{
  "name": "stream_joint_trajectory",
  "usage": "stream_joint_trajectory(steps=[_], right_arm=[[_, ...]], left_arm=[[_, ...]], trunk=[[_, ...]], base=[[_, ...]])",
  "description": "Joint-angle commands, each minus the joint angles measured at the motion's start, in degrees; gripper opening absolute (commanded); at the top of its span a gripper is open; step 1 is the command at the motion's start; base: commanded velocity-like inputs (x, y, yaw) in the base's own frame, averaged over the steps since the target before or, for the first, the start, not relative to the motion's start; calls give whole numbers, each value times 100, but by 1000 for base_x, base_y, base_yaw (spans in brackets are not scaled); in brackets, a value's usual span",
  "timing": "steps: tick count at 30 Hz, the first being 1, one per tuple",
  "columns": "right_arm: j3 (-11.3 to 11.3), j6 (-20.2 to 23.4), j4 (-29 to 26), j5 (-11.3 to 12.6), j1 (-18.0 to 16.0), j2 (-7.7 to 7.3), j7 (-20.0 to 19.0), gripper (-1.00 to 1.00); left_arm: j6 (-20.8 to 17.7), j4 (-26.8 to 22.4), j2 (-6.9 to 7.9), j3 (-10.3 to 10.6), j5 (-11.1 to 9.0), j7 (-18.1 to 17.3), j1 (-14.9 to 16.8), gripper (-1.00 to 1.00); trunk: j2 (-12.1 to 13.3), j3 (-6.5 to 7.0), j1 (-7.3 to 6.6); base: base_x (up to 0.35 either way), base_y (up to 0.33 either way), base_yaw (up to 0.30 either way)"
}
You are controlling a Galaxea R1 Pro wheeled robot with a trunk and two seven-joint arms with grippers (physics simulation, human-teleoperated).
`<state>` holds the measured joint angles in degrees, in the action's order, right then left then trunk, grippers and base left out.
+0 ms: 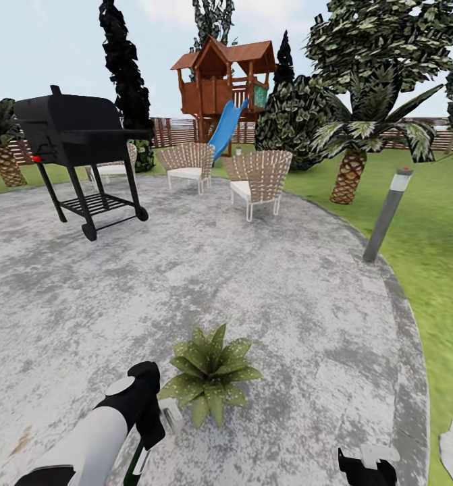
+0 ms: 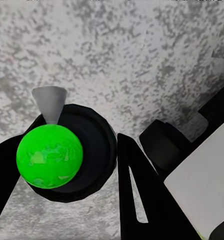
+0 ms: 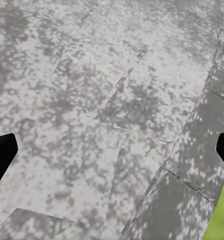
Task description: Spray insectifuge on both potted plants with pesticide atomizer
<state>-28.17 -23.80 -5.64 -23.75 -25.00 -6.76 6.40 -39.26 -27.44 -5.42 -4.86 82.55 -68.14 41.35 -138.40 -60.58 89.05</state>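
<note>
left wrist view has our left gripper [image 2: 67, 165] clamped on the pesticide atomizer [image 2: 51, 156]. we judge spraying the potted plant [image 1: 211, 372] comes next; right gripper [image 3: 112, 150] spread apart.

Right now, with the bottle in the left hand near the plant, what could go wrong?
1. The left hand holds the pesticide atomizer low beside the potted plant; its grey nozzle seems to point at the patio, so spray may miss the leaves.
2. The hand is very close to the nearest leaves and could knock the plant.
</note>
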Motion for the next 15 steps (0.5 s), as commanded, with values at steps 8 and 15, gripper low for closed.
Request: stream_joint_trajectory(steps=[8, 15], right_arm=[[-24, -19, 10, -62, -5, -1, 28, 100], [-28, -19, 10, -65, -5, -1, 28, 100]], left_arm=[[-47, -7, -12, -64, 33, -32, 1, -100], [-32, 39, -21, -68, 26, -11, -63, -100]], trunk=[[-2, -5, -1], [-2, -5, -1]], base=[[1, -1, 149], [0, 0, 264]])
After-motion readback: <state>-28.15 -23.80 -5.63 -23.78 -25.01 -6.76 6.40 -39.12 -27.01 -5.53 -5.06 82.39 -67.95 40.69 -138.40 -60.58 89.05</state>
